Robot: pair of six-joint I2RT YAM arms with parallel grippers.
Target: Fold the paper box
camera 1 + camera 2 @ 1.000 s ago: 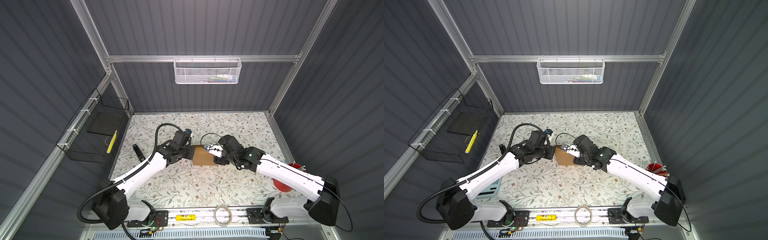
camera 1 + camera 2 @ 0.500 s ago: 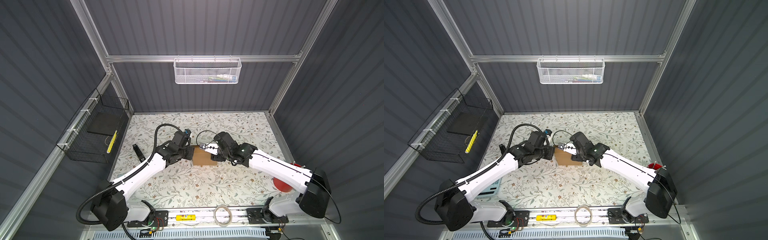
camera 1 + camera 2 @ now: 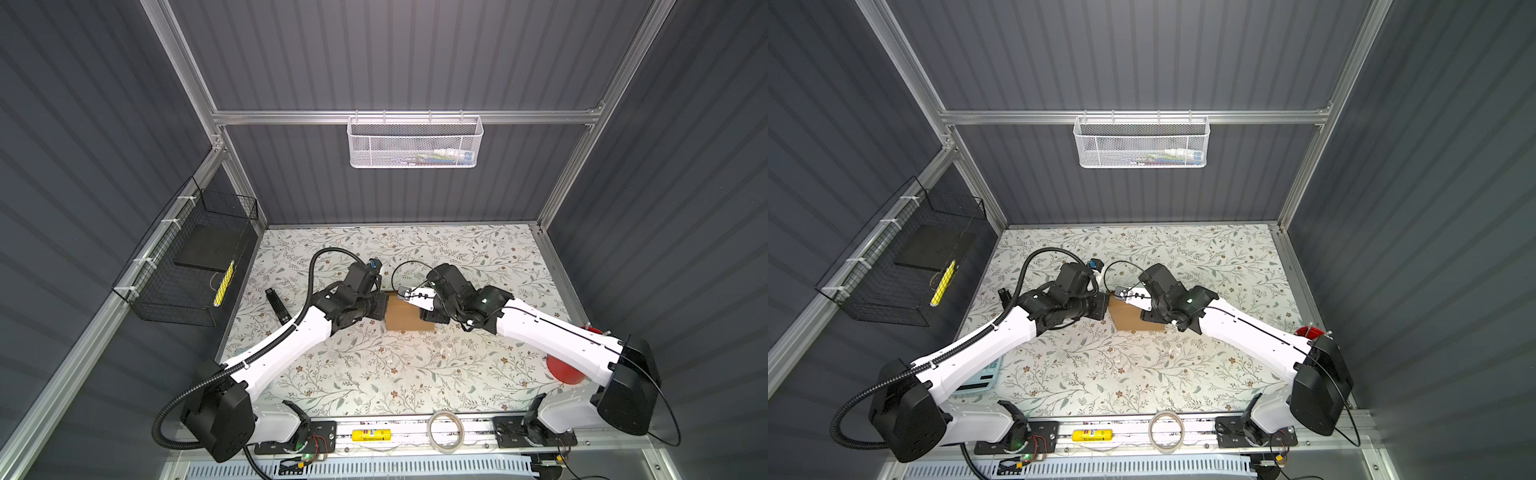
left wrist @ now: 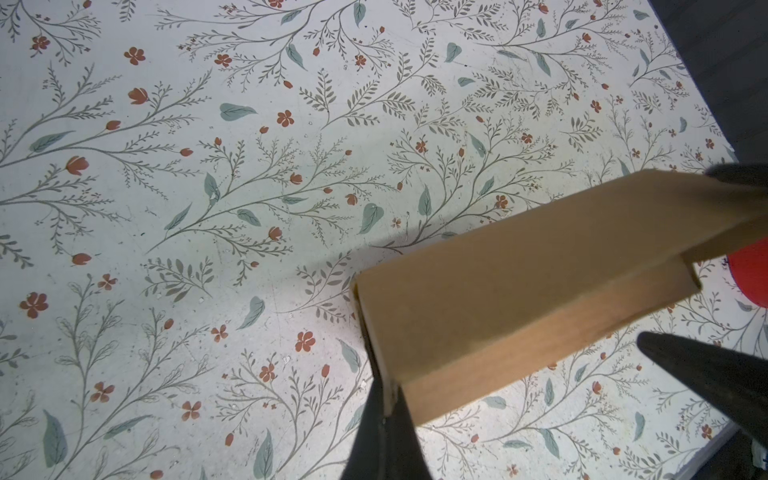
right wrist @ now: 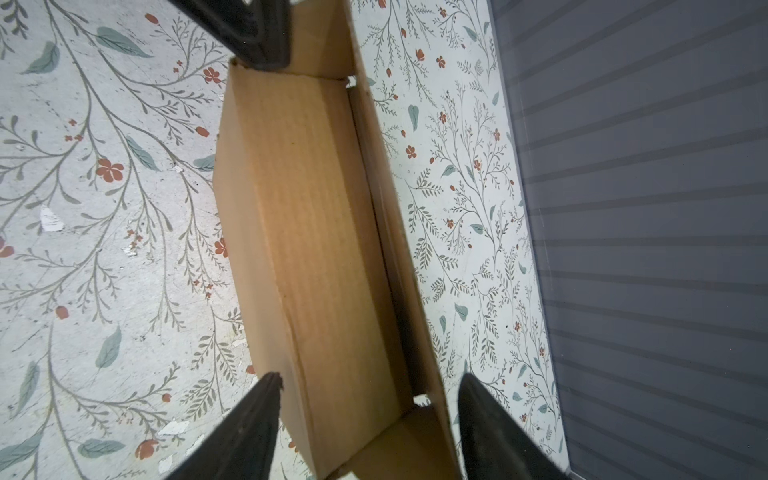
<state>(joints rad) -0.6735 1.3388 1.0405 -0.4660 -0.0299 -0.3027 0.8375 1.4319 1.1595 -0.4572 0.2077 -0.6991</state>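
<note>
Left tool (image 4: 386, 406) clenched, pinching a side wall of the paper box (image 3: 405, 316); box extends off to the right of its tips, over floral worktop (image 3: 374, 374). Right tool (image 5: 370, 377) released, fingers (image 5: 249, 415) straddling box's opposite end, one against cardboard, other just clear.

Robot lab work cell. Aluminium-profile frame (image 3: 270, 117) with dark ribbed wall panels (image 3: 374, 54) encloses a floral-covered tabletop (image 3: 374, 374). Two white robot arms (image 3: 291, 345) mounted on a front rail (image 3: 407, 436), exposed wiring (image 3: 309, 451), white mesh basket (image 3: 415, 143) hung at the back.
</note>
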